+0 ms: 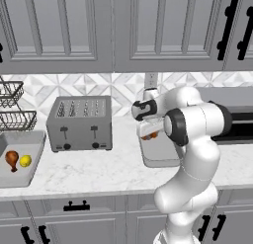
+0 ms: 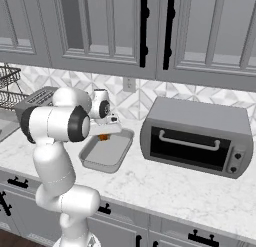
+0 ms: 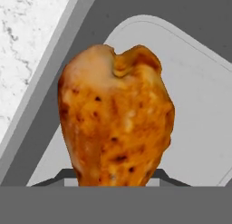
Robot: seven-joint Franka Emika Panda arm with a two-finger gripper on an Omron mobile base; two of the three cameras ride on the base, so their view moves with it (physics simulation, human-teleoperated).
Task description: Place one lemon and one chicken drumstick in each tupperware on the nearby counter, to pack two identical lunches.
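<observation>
The gripper (image 2: 104, 136) is clamped on a chicken drumstick (image 3: 117, 119), which hangs between the finger tips and bulks large in the hand view. The gripper hovers above a grey tupperware (image 2: 116, 150), a shallow rectangular tub resting on the white marble-look counter (image 2: 200, 188). In the hand view the tub's pale floor and rounded inner corner lie directly beneath the drumstick, and a strip of counter shows beyond the tub's rim on one side. In the left base view only a small orange part of the drumstick (image 1: 149, 136) shows under the hand, over the far half of the tub (image 1: 160, 156). Whether the drumstick touches the tub floor cannot be told.

Well off to the gripper's left, past a silver four-slot toaster (image 1: 80, 123), stands a second tupperware (image 1: 29, 166) at the counter's end. It holds a second chicken drumstick (image 1: 12, 159) and a lemon (image 1: 25, 161), lying side by side. Behind it stands a wire rack (image 1: 14, 107).

To the gripper's right, just beside the tub, sits a grey toaster oven (image 2: 197, 136) with a dark glass door. Grey panelled wall cabinets (image 2: 150, 31) with black bar handles hang above.
</observation>
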